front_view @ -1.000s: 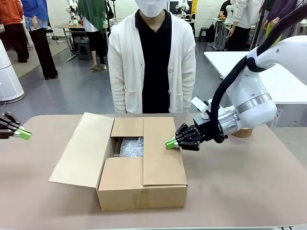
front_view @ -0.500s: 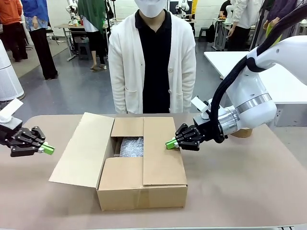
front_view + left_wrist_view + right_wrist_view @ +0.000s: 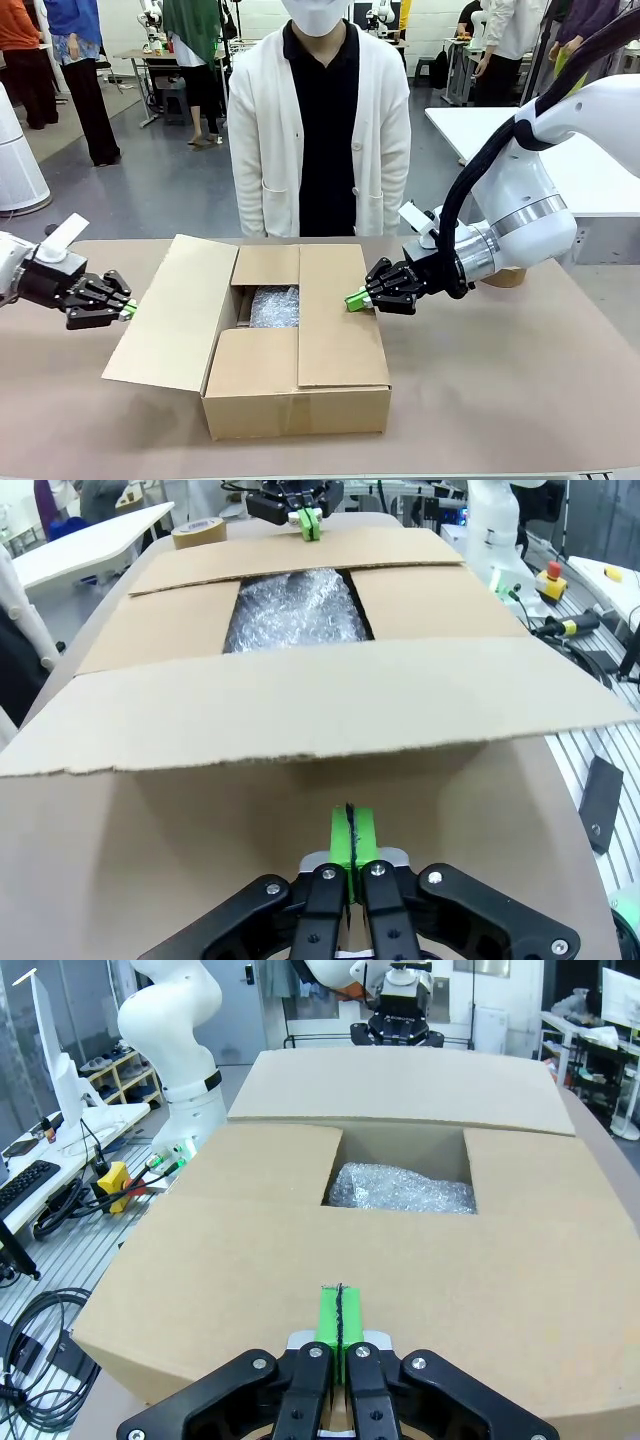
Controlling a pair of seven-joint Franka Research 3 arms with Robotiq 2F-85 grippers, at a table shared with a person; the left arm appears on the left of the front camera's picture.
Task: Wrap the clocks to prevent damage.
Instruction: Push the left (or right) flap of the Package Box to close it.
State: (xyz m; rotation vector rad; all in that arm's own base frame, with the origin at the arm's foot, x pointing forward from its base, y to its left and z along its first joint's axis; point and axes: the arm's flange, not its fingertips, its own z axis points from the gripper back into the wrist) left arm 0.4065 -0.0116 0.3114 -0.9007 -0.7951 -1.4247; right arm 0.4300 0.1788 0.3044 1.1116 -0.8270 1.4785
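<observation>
So the left tool [image 3: 127, 310] has slid in from the left edge of the frame over the last second. It's now right up at the outer edge of the open flap [image 3: 165, 315], the big one hanging out toward lower left. Its pads are pinched together with nothing between them, and in its own wrist view the flap edge runs straight across in front of it.

The right tool [image 3: 354, 299] hasn't budged. It's also clamped tight on nothing, with its tip at the right edge of the folded-down top of the box [image 3: 297, 400], centre of frame. It looks like it's pressing there, but I can't swear to contact.

I can't see the clocks themselves, just a bubble wrap bundle [image 3: 274, 306] sitting down in the gap in the middle of the box. So I'd guess the wrapping is done and they're onto closing up. My read is that the left side is lining up to nudge that last flap over while the right holds its side down. The person at the top of frame isn't reaching in.
</observation>
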